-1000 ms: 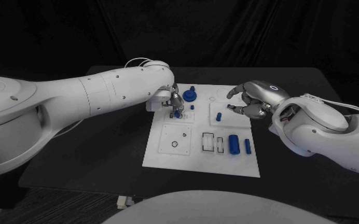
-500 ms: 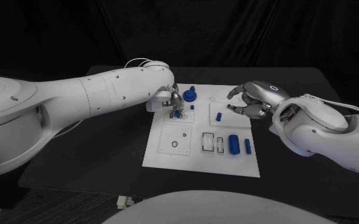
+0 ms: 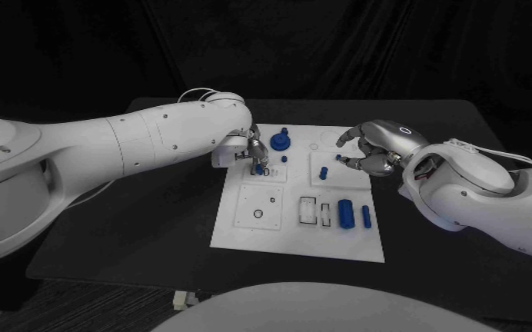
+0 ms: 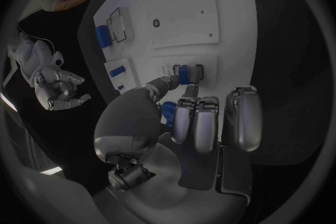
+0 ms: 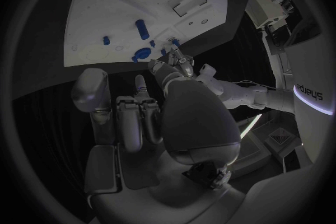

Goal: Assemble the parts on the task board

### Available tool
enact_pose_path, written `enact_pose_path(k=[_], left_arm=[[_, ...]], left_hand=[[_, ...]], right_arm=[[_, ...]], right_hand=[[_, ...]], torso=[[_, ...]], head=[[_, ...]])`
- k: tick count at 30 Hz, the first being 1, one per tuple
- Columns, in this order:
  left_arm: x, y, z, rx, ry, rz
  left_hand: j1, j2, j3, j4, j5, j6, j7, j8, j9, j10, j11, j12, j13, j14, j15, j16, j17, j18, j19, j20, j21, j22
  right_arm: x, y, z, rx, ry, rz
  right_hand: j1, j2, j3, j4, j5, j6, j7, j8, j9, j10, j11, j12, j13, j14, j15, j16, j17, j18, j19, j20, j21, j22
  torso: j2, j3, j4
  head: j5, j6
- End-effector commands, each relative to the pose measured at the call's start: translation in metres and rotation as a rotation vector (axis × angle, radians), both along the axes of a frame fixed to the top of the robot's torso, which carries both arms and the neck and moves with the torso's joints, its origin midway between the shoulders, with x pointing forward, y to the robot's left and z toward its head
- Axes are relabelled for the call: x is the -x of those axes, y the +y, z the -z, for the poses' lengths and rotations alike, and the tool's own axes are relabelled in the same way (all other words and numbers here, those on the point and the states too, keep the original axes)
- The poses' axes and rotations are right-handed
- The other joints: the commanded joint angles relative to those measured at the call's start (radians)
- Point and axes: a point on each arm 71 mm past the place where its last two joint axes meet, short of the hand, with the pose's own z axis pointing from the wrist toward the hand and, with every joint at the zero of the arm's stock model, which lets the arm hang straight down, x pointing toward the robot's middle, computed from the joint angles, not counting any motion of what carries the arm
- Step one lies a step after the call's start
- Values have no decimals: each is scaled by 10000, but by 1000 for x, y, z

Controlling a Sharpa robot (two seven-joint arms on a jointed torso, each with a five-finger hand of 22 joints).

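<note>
The white task board (image 3: 290,228) lies mid-table. My left hand (image 3: 255,153) hovers over its far left part and pinches a small blue part (image 4: 183,74) between thumb and finger, right at a rectangular slot (image 4: 198,71). My right hand (image 3: 371,151) hangs over the board's far right edge, fingers apart and loosely curled, holding nothing. On the board are a round blue knob (image 3: 280,142), a short peg (image 3: 325,172), a blue cylinder (image 3: 347,214) and a blue bar (image 3: 367,217). The right wrist view has the peg (image 5: 142,29), the knob (image 5: 142,54) and my left hand (image 5: 178,59).
The near left of the board holds a square plate with a small ring hole (image 3: 260,213); beside it are two empty rectangular recesses (image 3: 307,209). The black table (image 3: 144,217) has bare room on both sides of the board. My left forearm (image 3: 133,144) spans the table's left.
My left hand has shifted slightly toward the board's left edge, still pinching the blue part. The right hand has stayed put.
</note>
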Motion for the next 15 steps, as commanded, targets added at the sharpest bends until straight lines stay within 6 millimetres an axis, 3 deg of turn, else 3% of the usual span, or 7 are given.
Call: enact_pose_path(k=[1, 15], left_arm=[[3, -2, 1, 79, -112, -99], [7, -2, -4, 656, -722, -396]], left_hand=[[21, 13, 3, -5, 35, 799, -773, -37, 12, 472, -49, -44, 1847, 1040, 38, 26, 2634, -73, 145, 67, 19, 2023], [59, -8, 6, -36, 58, 810, -782, -42, 17, 452, -66, -83, 1819, 1040, 36, 26, 2634, -68, 137, 65, -6, 2016]], right_arm=[[0, -2, 2, 92, 71, 190], [1, -2, 4, 52, 86, 278]], right_hand=[[79, 34, 62, 11, 14, 65, 16, 4, -11, 1046, 70, 25, 2635, 1047, 80, 26, 2635, 110, -38, 51, -45, 1211], [91, 27, 66, 6, 29, 68, 25, -3, -22, 1046, 83, 25, 2635, 1047, 90, 26, 2635, 120, -55, 58, -113, 1196]], torso=[[-3, -1, 3], [-5, -2, 7]], head=[[1, 2], [18, 2]])
